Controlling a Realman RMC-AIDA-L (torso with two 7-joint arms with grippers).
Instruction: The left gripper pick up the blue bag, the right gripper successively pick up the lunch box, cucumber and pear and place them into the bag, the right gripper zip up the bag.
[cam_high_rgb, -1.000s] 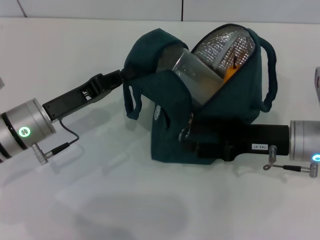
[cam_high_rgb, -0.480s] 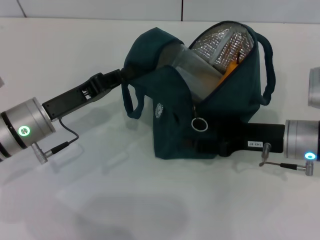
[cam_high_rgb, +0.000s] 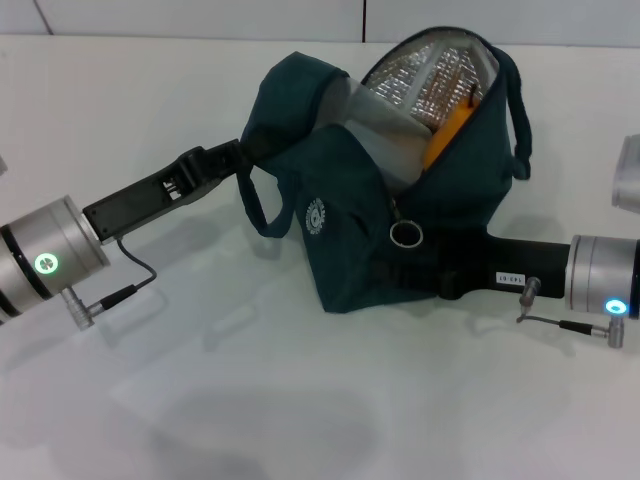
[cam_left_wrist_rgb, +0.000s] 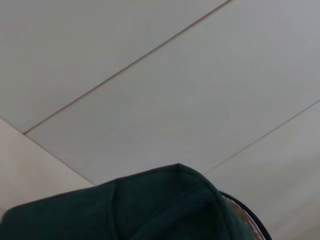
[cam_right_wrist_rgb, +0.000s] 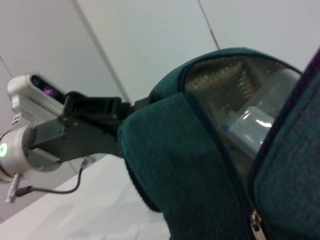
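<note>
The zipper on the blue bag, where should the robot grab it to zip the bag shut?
Probably by the round metal ring pull hanging at the low end of the open zipper on the dark teal-blue fabric bag. It dangles free of the cloth, so jaws can pinch it. Best come from the robot's right, where the right gripper lies low beside the bag; the left gripper holds the other end.

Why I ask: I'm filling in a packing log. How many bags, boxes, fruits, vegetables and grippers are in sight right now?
Bags: 1, the blue bag
Boxes: 1, the lunch box, inside the bag
Fruits: 1, the pear, inside the bag
Vegetables: 0 in sight
Grippers: 2, the left gripper at the bag's edge and the right gripper low against the bag
Total: 5
</note>
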